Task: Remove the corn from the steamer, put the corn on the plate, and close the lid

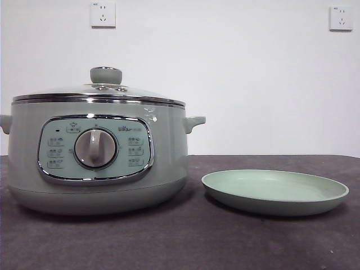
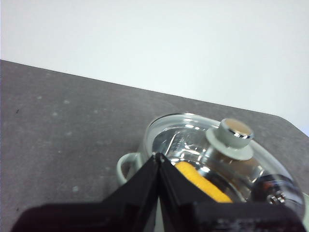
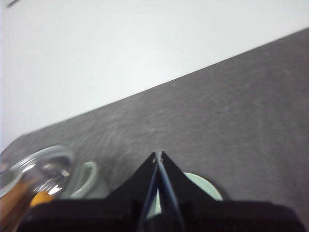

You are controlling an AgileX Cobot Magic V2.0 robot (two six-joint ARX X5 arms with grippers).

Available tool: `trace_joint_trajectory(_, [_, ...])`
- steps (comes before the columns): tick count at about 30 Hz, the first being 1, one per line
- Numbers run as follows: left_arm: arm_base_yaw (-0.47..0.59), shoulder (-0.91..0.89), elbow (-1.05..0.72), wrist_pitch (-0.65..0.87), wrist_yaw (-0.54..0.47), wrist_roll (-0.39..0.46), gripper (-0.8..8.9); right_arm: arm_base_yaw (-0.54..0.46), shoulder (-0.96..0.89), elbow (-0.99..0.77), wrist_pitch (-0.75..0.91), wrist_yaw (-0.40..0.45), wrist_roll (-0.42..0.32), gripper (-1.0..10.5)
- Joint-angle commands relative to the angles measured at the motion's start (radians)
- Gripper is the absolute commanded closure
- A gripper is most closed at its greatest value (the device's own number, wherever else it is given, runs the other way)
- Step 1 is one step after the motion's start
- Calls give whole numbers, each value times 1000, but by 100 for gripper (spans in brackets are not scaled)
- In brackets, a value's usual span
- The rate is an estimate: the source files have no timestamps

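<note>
Lid (image 1: 98,93) sits on the steamer (image 1: 95,163), corn (image 2: 203,186) inside beneath the glass. Left gripper (image 2: 159,157), jaws pressed together and empty, hovers nearest the knob (image 2: 235,133); right gripper (image 3: 158,154), likewise closed, moves in front of the plate (image 1: 275,191).

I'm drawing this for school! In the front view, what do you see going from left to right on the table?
The steamer with the lid shut on top → the plate, bare, standing apart from the pot.
</note>
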Motion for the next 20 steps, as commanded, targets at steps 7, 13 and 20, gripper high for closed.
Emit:
trace_joint_trajectory(7, [2, 294, 232, -77, 162, 114, 820, -1, 264, 270, -132, -239, -159, 947])
trace_joint_trajectory(13, [2, 496, 379, -135, 332, 130, 818, -1, 407, 386, -229, -401, -260, 945])
trace_joint_trajectory(20, [-2, 653, 451, -135, 452, 142, 632, -1, 499, 410, -293, -467, -289, 646])
